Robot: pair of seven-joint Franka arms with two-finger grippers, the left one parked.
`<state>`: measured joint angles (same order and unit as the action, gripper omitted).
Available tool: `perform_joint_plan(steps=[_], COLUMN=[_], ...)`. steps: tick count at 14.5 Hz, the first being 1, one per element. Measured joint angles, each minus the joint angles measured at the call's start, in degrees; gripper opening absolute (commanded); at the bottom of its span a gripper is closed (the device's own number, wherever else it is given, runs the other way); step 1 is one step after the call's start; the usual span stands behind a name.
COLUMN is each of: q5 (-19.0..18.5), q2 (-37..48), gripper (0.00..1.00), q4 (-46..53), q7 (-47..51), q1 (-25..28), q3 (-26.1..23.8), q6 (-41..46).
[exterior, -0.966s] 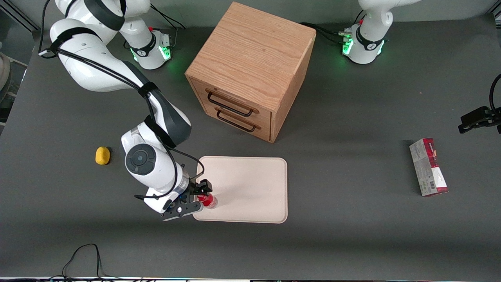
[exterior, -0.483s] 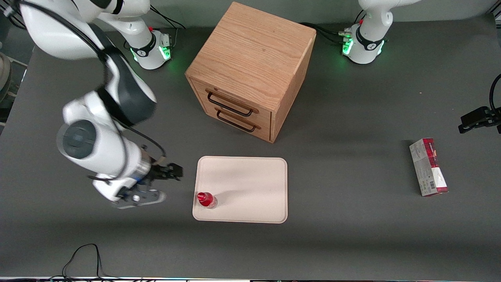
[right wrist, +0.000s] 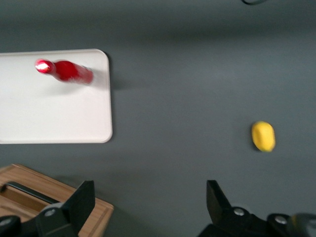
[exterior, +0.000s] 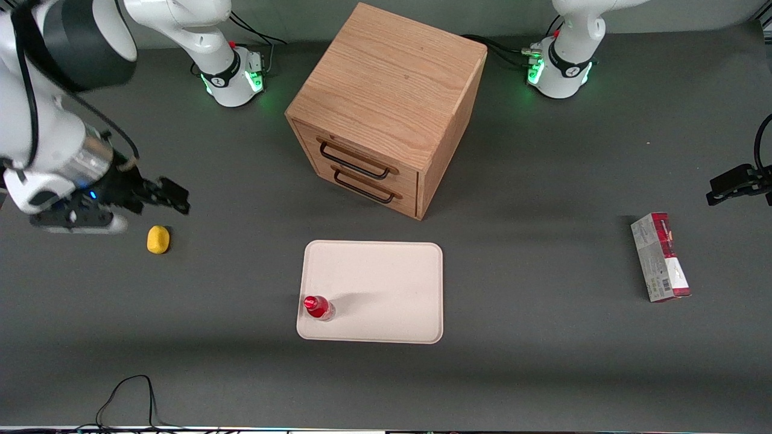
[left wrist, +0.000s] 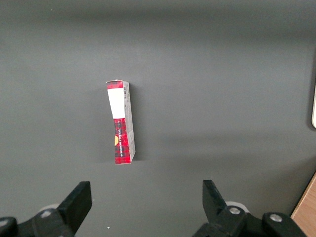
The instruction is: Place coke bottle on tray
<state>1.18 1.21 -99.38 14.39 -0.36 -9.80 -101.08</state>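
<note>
1. Bottle (exterior: pixel 317 307): red, capped, standing upright on the tray (exterior: pixel 386 283), in the corner nearest the front camera at the working arm's end. Nothing grips it. The right wrist view shows it (right wrist: pixel 64 70) close to the rim of the tray (right wrist: pixel 54 113).
2. Tray: pale, rectangular, with rounded corners, lying flat on the dark bench (exterior: pixel 543 374), in front of the drawer box (exterior: pixel 386 108) and apart from it.
3. Drawer box: wooden, with two dark handles on its front; one corner of it (right wrist: pixel 49 202) appears in the right wrist view.
4. Gripper (exterior: pixel 172 196): raised above the bench toward the working arm's end, well apart from the tray. Its fingers (right wrist: pixel 81 200) are spread open and hold nothing.
5. Yellow lump (exterior: pixel 158 239): on the bench near the gripper, nearer the camera than it; also seen from the right wrist (right wrist: pixel 263 136).
6. Carton (exterior: pixel 660 257): red and grey, lying flat toward the parked arm's end; seen too from the left wrist (left wrist: pixel 121 122).
</note>
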Motion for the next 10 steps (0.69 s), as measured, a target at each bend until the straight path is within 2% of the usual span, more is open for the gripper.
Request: perform_joint_plan(steps=[2,5,7,10], q5=[0.0,0.1,0.1,0.1], q2=[9.3,17.0,17.9,16.2], gripper=[1.00,1.00,1.00,1.00], q4=[-9.6,-16.0,-15.8,-12.9], q7=[-1.5,-7.7,-9.3,-9.3], q1=[0.1,0.1,0.0,0.1], q3=[1.6,5.8,7.7,7.8], q6=[-0.7,1.0,3.2,5.7])
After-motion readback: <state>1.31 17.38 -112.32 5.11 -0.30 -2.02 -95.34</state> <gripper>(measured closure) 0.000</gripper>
